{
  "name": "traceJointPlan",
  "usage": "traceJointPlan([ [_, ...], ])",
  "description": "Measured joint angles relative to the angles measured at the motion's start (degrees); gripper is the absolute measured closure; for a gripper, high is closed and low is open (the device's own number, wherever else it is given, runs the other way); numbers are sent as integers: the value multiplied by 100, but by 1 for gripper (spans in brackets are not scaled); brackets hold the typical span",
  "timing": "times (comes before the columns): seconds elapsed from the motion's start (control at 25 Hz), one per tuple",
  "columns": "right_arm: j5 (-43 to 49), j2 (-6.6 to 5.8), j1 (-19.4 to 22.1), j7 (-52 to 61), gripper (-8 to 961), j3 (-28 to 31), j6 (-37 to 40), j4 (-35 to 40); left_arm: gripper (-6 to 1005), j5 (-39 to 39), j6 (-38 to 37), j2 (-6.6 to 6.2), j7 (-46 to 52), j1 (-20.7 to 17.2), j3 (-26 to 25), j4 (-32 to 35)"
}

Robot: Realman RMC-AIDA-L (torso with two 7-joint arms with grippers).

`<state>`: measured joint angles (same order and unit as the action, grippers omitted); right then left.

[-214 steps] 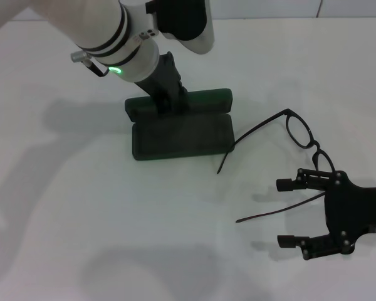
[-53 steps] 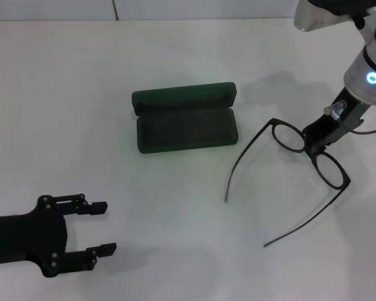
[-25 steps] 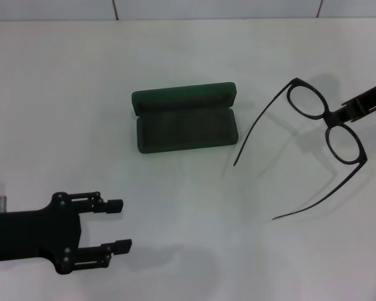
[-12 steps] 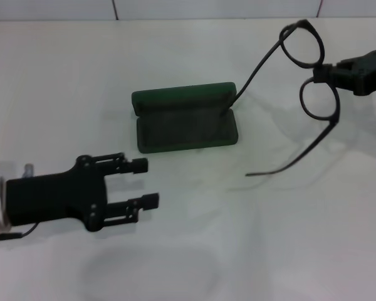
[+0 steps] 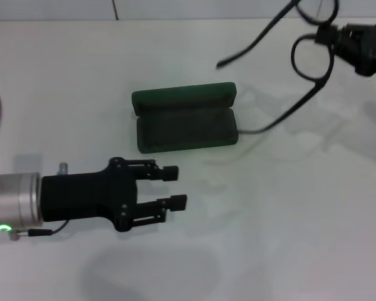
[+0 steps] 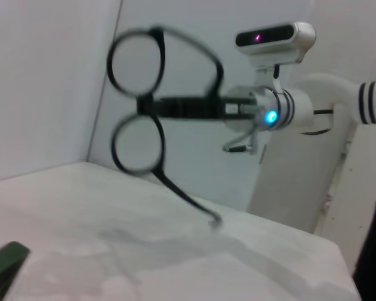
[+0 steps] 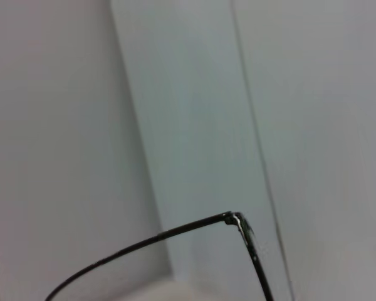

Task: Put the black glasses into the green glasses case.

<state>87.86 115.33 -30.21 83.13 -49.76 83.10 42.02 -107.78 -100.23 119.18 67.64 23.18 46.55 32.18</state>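
Right gripper [image 5: 336,36]: raised off the table at the far right, jaws clamped on the bridge of the black glasses [image 5: 312,58]; the left wrist view shows the same hold, the bridge pinched between the two lenses [image 6: 141,106].
Black glasses: in the air, carried by the right gripper. Both temple arms are unfolded and trail away from the jaws toward the case side; one hangs lower, its tip well above the table just beside the right end of the case.
Green glasses case [image 5: 185,117]: open on the white table [image 5: 269,238], lid standing at the far edge, lined tray bare. It lies well apart from the right jaws, to their left and lower.
Left gripper [image 5: 173,187]: well above the table on the near side of the case, jaws parted with nothing between them, tips pointed past the case's near edge, near it but not touching.
Done so far: the case is open and the glasses are lifted.
Left to do: bring the glasses over the tray, get the splayed arms folded or tucked in so the frame fits, lower it in, let go.
Judged progress: roughly midway.
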Motion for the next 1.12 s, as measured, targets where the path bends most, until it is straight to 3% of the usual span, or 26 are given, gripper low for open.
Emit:
traceJointPlan([
  [0.28, -620, -1, -310, -97, 893, -39, 87, -835, 525, 30, 700, 26, 46, 407, 114, -619],
  [0.6, -636, 41, -760, -97, 893, -61, 336, -1472, 715, 62, 647, 58, -340, 753, 178, -943],
  [0.8, -616, 57, -1021, -147, 893, -69, 346, -1892, 930, 106, 636, 84, -492, 1026, 328, -1232],
  [1.12, -640, 88, -1139, -269, 894, -585, 354, -2157, 1000, 761, 608, 110, -500, 1197, 659, -1417],
])
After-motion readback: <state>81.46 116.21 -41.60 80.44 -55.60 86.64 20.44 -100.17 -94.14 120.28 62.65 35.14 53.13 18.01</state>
